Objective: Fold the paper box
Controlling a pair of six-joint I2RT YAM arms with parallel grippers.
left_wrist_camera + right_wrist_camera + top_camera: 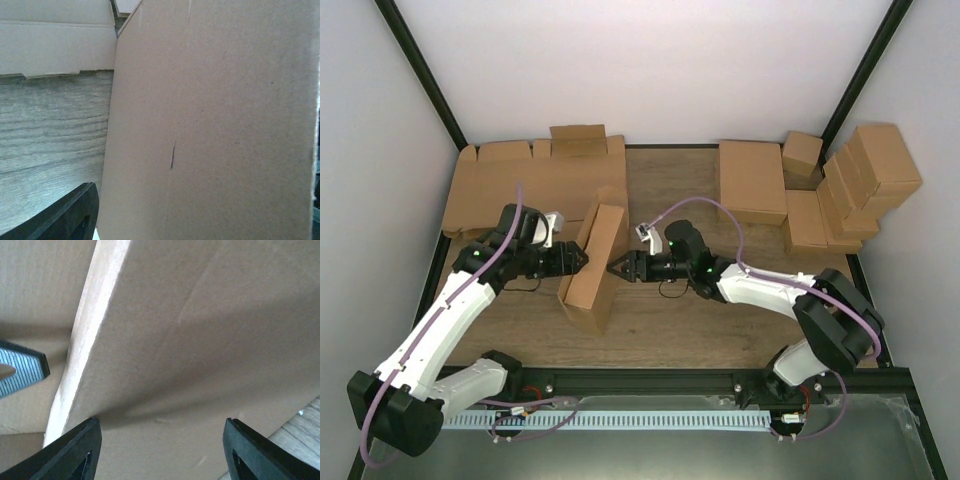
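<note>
We judge the folding mostly done. The plain brown corrugated cardboard paper box [592, 268] already reads as a wide, shallow closed shape. It stands tilted on one long edge near the middle of the wooden bench [720, 310], between the two arms.

The left jaws straddle its upper left edge and the right jaws sit just beside its right face. Both are spread well apart and grip nothing. In the right wrist view the two black fingers [75, 452] stand wide, with only a cardboard panel ahead of them. The left wrist view shows one finger [65, 217] at the corner, with a broad panel filling the rest.

We cannot tell whether the lid tabs are tucked home. What seems left is seating that closure and laying the box flat.

The pile of flat cardboard blanks [535, 178] lies at the back left. The finished brown boxes [850, 185] are stacked at the back right.
</note>
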